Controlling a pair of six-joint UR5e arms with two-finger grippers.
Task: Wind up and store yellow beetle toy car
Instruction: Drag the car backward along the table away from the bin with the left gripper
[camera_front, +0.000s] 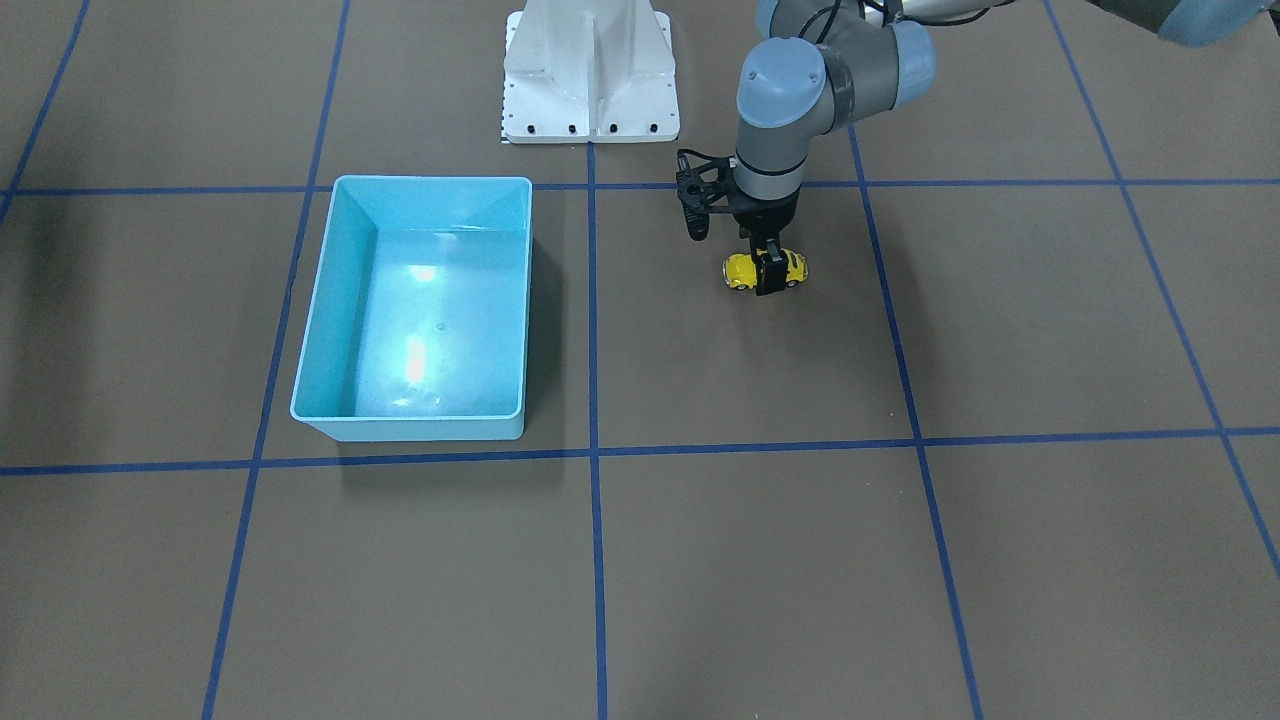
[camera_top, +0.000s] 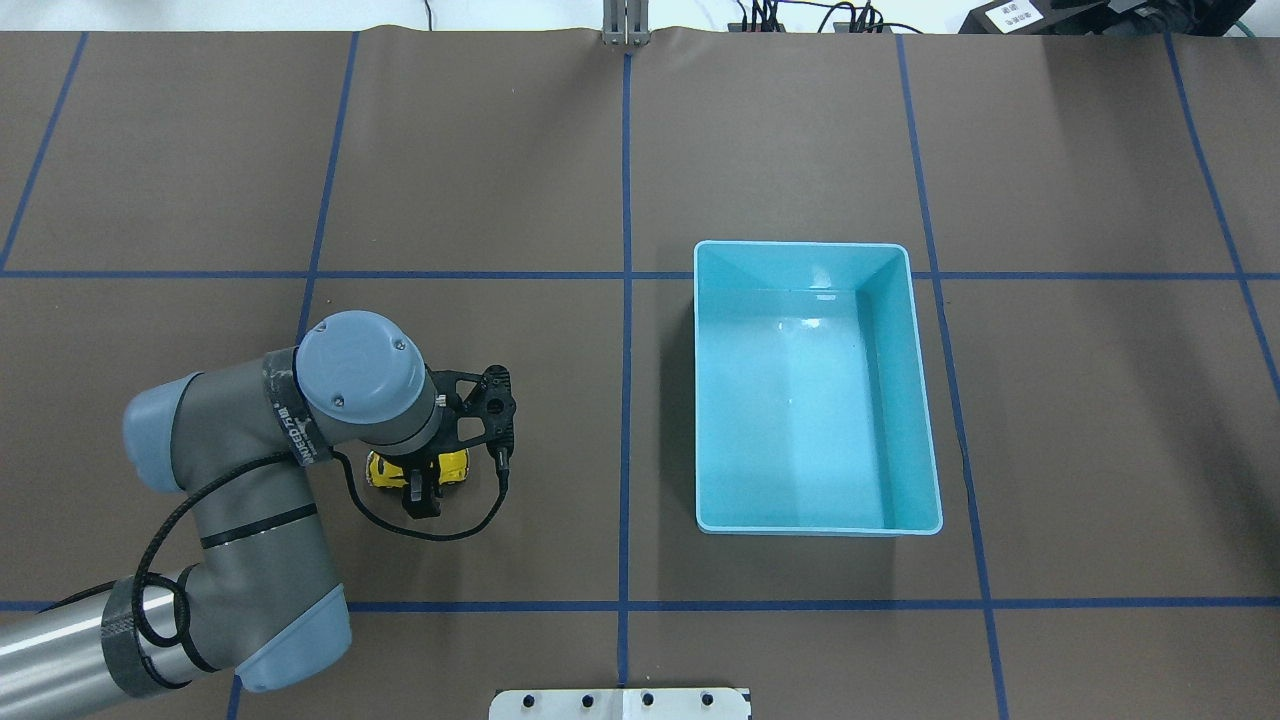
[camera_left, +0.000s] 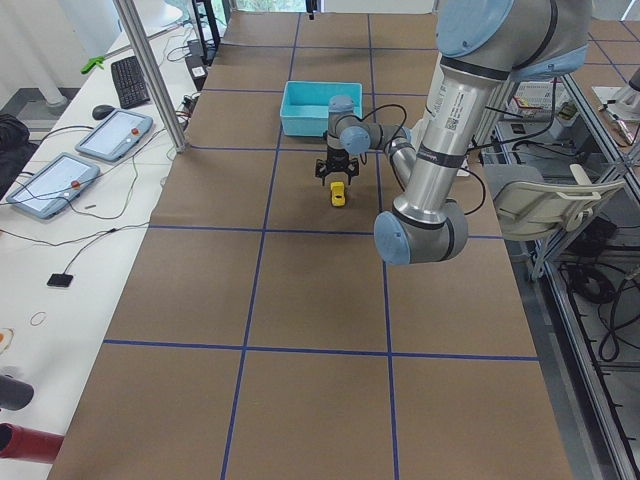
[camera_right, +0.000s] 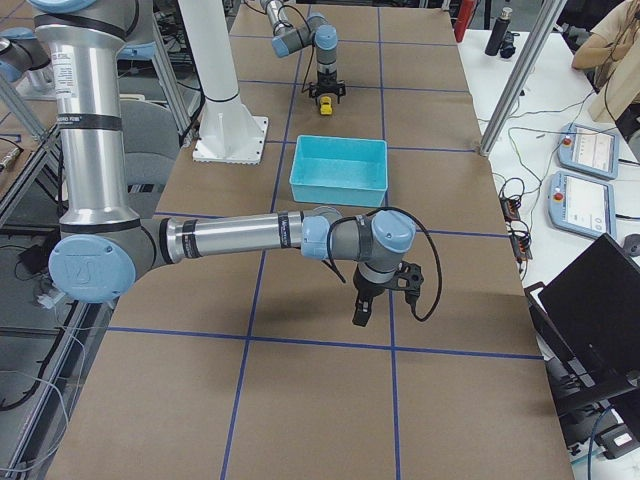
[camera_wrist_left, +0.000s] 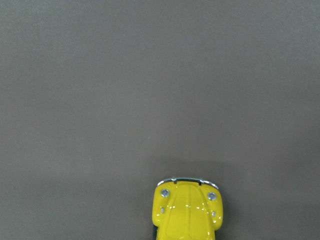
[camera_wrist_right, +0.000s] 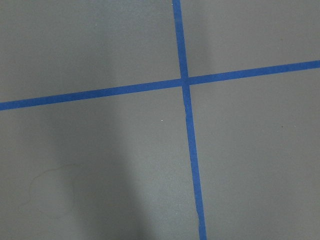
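1. A tiny, glossy yellow beetle toy car (camera_front: 738, 271) with dark windows and small black wheels is seen standing on its wheels on the brown table (camera_front: 700, 560), which is marked with a blue tape grid.
2. The left hand (camera_front: 768, 272) is lowered straight down over the car, and its black fingers are open around the car's two sides at mid-body.
3. In the left wrist view, only the car's rounded bonnet, chrome bumper and headlights are shown, at the bottom edge against bare table.
4. A light blue rectangular plastic bin (camera_front: 430, 181) is set with its opening upward, well apart from the car, in the neighbouring grid square.
5. The right hand (camera_right: 359, 318) is held pointing down, well above the table and beyond the bin from the car. It is open.
6. A crossing of blue tape lines is shown in the right wrist view.
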